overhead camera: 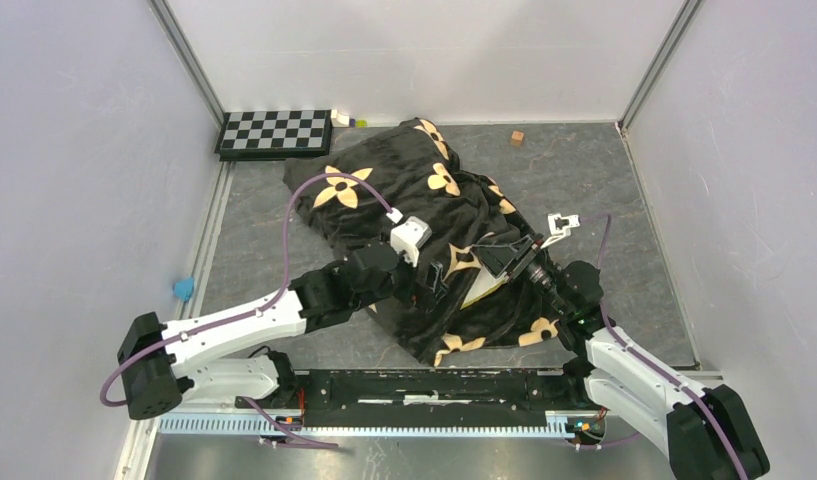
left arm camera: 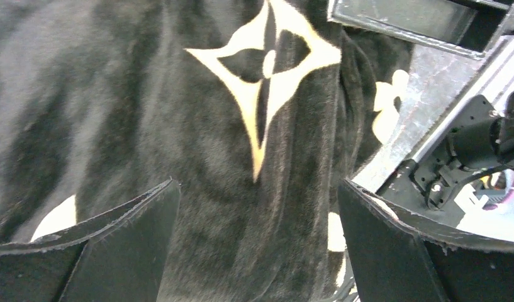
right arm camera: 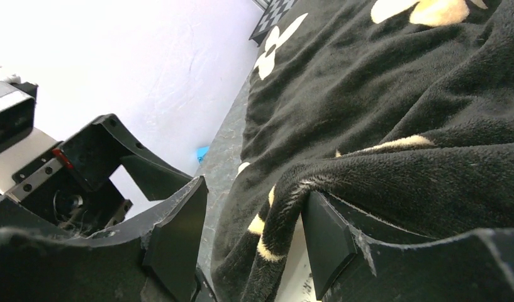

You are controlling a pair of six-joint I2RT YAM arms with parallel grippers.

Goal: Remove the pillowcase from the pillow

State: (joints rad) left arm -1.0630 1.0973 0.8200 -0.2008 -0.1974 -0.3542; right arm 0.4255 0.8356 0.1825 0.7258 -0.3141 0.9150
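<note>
The black plush pillowcase (overhead camera: 414, 200) with tan flower motifs covers the pillow and lies crumpled in the middle of the table. A thin cream and yellow sliver of the pillow (overhead camera: 482, 291) shows at the case's opening between my two grippers. My left gripper (overhead camera: 432, 277) is open, its jaws spread over the pillowcase (left arm camera: 197, 145) by a star motif; the left wrist view (left arm camera: 257, 189) shows fabric between the fingers. My right gripper (overhead camera: 496, 260) is open at the opening; in the right wrist view (right arm camera: 254, 195) the pillowcase hem (right arm camera: 285, 207) hangs between the jaws, draped over one finger (right arm camera: 329, 239).
A black-and-white checkerboard (overhead camera: 274, 132) lies at the back left with a small yellow-green object (overhead camera: 359, 122) beside it. A small wooden cube (overhead camera: 517, 138) sits at the back. A blue object (overhead camera: 184, 289) lies by the left wall. White walls enclose the table.
</note>
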